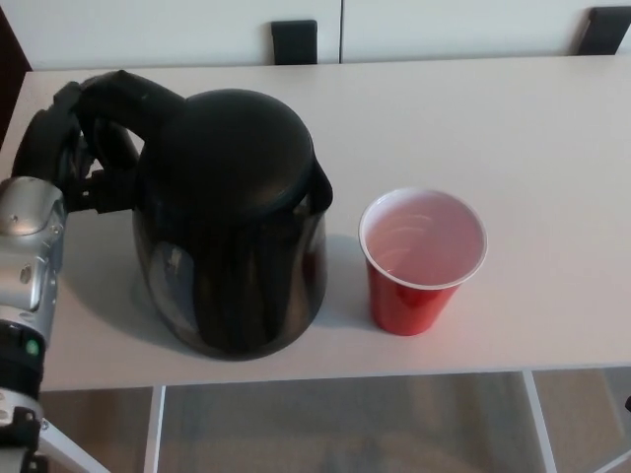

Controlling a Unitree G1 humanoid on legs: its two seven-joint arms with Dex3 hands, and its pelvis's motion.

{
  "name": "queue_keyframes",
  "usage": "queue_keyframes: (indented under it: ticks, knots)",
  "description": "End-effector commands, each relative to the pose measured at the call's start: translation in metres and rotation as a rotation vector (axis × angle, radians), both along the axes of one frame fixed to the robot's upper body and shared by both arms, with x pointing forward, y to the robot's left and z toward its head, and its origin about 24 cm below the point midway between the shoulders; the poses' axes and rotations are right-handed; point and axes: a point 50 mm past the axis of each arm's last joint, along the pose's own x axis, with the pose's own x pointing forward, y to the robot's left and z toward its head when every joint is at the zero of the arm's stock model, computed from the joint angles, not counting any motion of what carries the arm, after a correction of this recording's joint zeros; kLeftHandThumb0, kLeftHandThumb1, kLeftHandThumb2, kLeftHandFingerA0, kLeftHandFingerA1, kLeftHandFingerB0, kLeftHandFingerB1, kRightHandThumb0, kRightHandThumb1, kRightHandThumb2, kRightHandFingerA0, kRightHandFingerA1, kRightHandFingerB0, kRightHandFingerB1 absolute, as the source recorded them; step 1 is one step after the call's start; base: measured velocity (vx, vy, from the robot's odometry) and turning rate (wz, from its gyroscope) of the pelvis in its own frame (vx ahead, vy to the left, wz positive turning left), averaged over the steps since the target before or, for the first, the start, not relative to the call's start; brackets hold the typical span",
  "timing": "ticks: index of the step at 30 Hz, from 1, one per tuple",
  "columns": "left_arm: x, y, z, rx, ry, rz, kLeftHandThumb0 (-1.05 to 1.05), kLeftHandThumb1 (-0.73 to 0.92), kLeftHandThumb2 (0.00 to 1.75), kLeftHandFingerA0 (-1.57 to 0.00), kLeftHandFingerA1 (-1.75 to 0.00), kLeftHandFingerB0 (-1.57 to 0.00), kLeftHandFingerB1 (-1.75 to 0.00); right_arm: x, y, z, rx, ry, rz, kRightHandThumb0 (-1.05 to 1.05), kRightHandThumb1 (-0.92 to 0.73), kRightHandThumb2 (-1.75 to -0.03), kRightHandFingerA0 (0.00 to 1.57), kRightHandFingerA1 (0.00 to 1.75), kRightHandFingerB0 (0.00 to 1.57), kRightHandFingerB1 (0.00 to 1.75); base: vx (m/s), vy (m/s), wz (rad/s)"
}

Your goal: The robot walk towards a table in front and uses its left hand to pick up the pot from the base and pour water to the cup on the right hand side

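The black pot (232, 222) stands upright at the table's left, its spout facing the cup and its curved handle (123, 99) toward the back left. My left hand (61, 148) comes in from the left with its black fingers curled round that handle, the silver forearm (28, 256) below it. No base shows under the pot. The red cup (422, 258), white inside, stands just right of the pot, a small gap between them. My right hand is out of sight.
The white table (513, 128) stretches to the right and back, with its front edge just below the pot and cup. Two dark chair backs (294, 41) show behind the far edge. Grey floor lies under the table's front.
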Motion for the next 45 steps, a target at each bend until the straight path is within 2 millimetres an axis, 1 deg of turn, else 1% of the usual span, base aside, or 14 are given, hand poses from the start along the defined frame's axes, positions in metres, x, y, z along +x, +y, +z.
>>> queue_keyframes:
  ticks: [1,3,4,7,19,21,23,33,34,36,37,40,42,45]
  knots:
    - [0.001,0.004,0.011,0.051,-0.037,-0.065,-0.43,0.44,0.56,-0.08,-0.28,-0.07,-0.23,0.0,-0.008,0.005,-0.021,-0.015,-0.012,-0.18,-0.56,-0.56,0.61,0.55,0.52,0.47,0.0,0.0,0.0]
    - [0.0,0.005,0.012,0.06,-0.037,-0.074,-0.43,0.44,0.55,-0.07,-0.27,-0.06,-0.23,0.0,-0.008,0.005,-0.028,-0.011,-0.008,-0.17,-0.57,-0.56,0.61,0.54,0.52,0.46,0.0,0.0,0.0]
    - [-0.001,0.007,0.015,0.065,-0.041,-0.097,-0.49,0.33,0.71,-0.02,-0.29,-0.04,-0.24,-0.001,-0.008,0.005,-0.034,-0.012,-0.004,-0.16,-0.57,-0.56,0.63,0.56,0.51,0.46,0.0,0.0,0.0]
    - [-0.005,0.009,0.02,0.082,-0.045,-0.139,-0.53,0.35,0.72,-0.02,-0.26,-0.04,-0.2,-0.001,-0.009,0.005,-0.033,-0.008,-0.001,-0.17,-0.57,-0.56,0.62,0.56,0.49,0.45,0.0,0.0,0.0]
    - [-0.017,0.03,0.043,0.114,-0.068,-0.198,-0.46,0.33,0.69,0.0,-0.2,-0.01,-0.17,-0.004,-0.009,0.003,-0.041,0.015,-0.007,-0.17,-0.57,-0.56,0.63,0.55,0.49,0.45,0.0,0.0,0.0]
    - [-0.019,0.036,0.044,0.207,-0.079,-0.19,-0.56,0.37,0.7,0.0,-0.03,0.0,-0.04,-0.004,-0.009,0.002,-0.031,0.017,-0.008,-0.16,-0.57,-0.56,0.62,0.54,0.48,0.45,0.0,0.0,0.0]
    - [-0.02,0.039,0.043,0.219,-0.061,-0.182,-0.56,0.37,0.7,0.0,0.0,0.0,-0.02,-0.005,-0.01,0.002,-0.034,0.02,-0.006,-0.16,-0.55,-0.56,0.62,0.54,0.48,0.45,0.0,0.0,0.0]
    - [-0.023,0.051,0.04,0.2,-0.014,-0.181,-0.53,0.36,0.68,0.0,0.0,0.0,0.0,-0.003,-0.008,0.002,-0.042,0.021,0.007,-0.17,-0.53,-0.55,0.61,0.52,0.48,0.44,0.0,0.0,0.0]
    - [-0.026,0.057,0.038,0.187,-0.009,-0.173,-0.48,0.39,0.52,0.0,0.0,0.0,0.0,-0.002,-0.007,0.002,-0.04,0.02,0.01,-0.16,-0.55,-0.55,0.58,0.51,0.49,0.45,0.0,0.0,0.0]
    - [-0.034,0.071,0.035,0.163,0.001,-0.156,-0.46,0.39,0.52,0.0,0.0,0.0,0.0,-0.002,-0.005,0.002,-0.026,0.017,0.01,-0.15,-0.55,-0.55,0.58,0.51,0.48,0.45,0.0,0.0,0.0]
    - [-0.043,0.081,0.032,0.158,0.007,-0.152,-0.5,0.35,0.66,0.0,0.0,0.0,0.0,-0.003,-0.005,0.001,-0.02,0.018,0.013,-0.15,-0.54,-0.55,0.58,0.52,0.48,0.45,0.0,0.0,0.0]
    - [-0.047,0.085,0.031,0.155,0.008,-0.154,-0.5,0.35,0.66,0.0,0.0,0.0,0.0,-0.004,-0.006,0.001,-0.02,0.018,0.015,-0.15,-0.54,-0.55,0.58,0.52,0.48,0.45,0.0,0.0,0.0]
    - [-0.08,0.115,0.026,0.094,0.015,-0.107,-0.48,0.35,0.62,0.0,0.0,0.0,0.0,-0.01,-0.007,-0.002,-0.03,0.039,0.032,-0.17,-0.56,-0.56,0.58,0.51,0.47,0.44,0.0,0.0,0.0]
    - [-0.082,0.114,0.026,0.092,0.014,-0.111,-0.48,0.35,0.62,0.0,0.0,0.0,0.0,-0.011,-0.007,-0.002,-0.03,0.04,0.033,-0.17,-0.56,-0.56,0.58,0.51,0.47,0.44,0.0,0.0,0.0]
